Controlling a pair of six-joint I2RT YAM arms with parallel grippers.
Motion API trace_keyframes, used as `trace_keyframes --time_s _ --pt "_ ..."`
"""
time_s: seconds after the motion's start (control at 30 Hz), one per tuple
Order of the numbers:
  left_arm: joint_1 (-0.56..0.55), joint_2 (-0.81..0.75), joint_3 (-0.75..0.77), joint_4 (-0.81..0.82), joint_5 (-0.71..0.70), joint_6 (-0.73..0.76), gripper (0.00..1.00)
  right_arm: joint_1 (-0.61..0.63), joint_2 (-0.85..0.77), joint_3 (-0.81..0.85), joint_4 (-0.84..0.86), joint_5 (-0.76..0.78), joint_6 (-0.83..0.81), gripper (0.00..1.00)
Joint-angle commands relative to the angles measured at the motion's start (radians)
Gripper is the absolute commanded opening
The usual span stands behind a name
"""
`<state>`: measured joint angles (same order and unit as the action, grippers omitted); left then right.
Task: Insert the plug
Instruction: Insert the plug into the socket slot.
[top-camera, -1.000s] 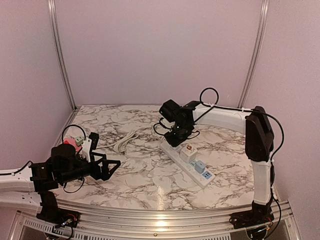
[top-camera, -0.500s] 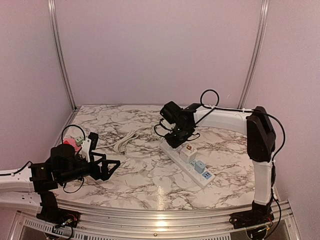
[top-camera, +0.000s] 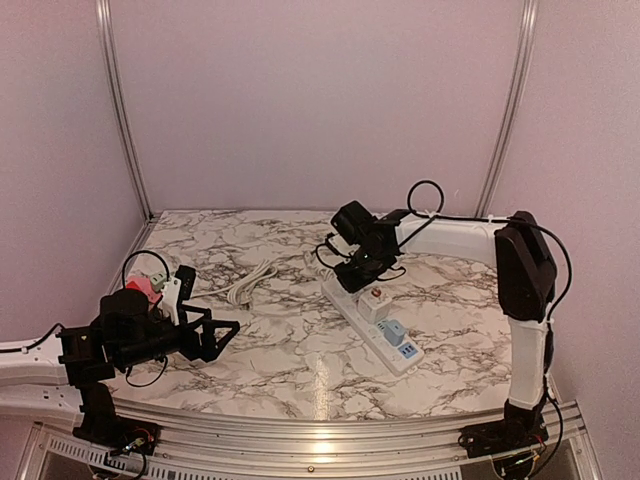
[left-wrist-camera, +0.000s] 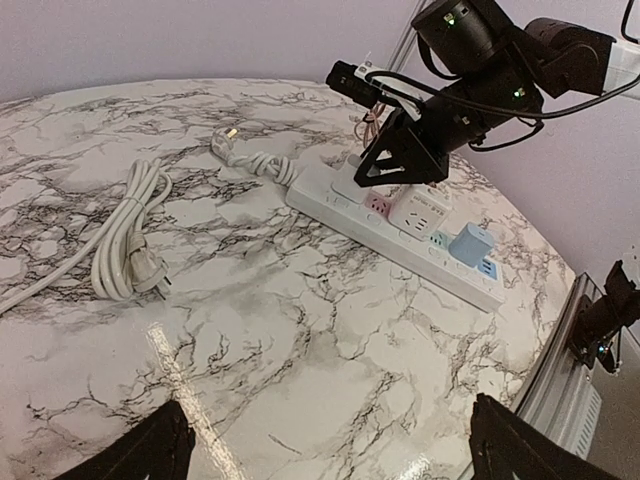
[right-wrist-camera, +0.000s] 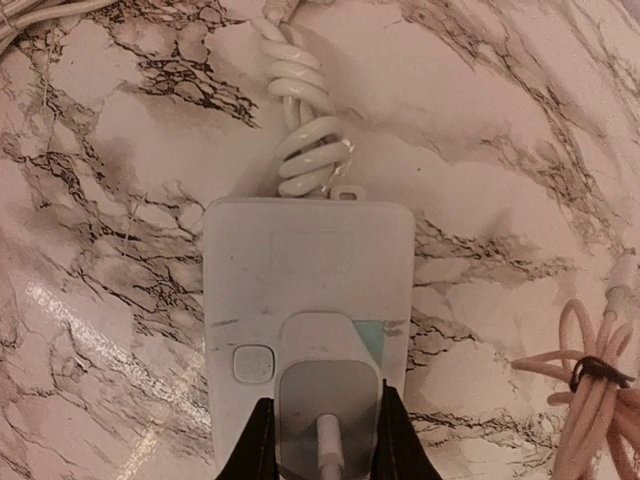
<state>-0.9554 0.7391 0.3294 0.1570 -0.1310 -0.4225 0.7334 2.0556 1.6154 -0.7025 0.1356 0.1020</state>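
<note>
A white marble table veined in grey stood inside pale purple walls. Seen from above, a white power strip lay right of the table's middle, running from about 11 o'clock to 5 o'clock. It carried a white adapter near its middle and a blue adapter just beyond it toward 5 o'clock. The right gripper hung over the strip's 11 o'clock end, its fingers clamped on a white plug. In the right wrist view the plug sat on the strip's top face, just beside a square button at its 9 o'clock. Whether its prongs were fully home could not be told. The strip's own twisted cord left the casing at 12 o'clock in that view, and a pink cord bundle lay on the marble at 3 o'clock. A coiled white cable rested toward 10 o'clock of the table's middle, apart from the strip. The left gripper hovered well above the table at about 8 o'clock, well apart from the strip, its jaws spread wide and holding nothing.
</note>
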Motion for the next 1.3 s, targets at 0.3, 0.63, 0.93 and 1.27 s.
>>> trace_keyframes --time_s 0.3,0.63,0.93,1.27 --pt "0.006 -0.011 0.008 -0.017 -0.002 -0.014 0.99 -0.032 0.257 0.045 -0.196 -0.043 0.023 0.00" --pt "0.005 -0.015 0.019 -0.021 -0.004 -0.008 0.99 -0.025 0.174 0.067 -0.187 -0.208 0.166 0.00" --pt "0.005 -0.009 0.026 -0.020 0.003 -0.012 0.99 -0.024 0.156 0.167 -0.270 -0.153 0.187 0.14" --pt "0.006 -0.005 0.020 -0.012 0.007 -0.024 0.99 -0.024 0.113 0.268 -0.341 -0.143 0.192 0.25"
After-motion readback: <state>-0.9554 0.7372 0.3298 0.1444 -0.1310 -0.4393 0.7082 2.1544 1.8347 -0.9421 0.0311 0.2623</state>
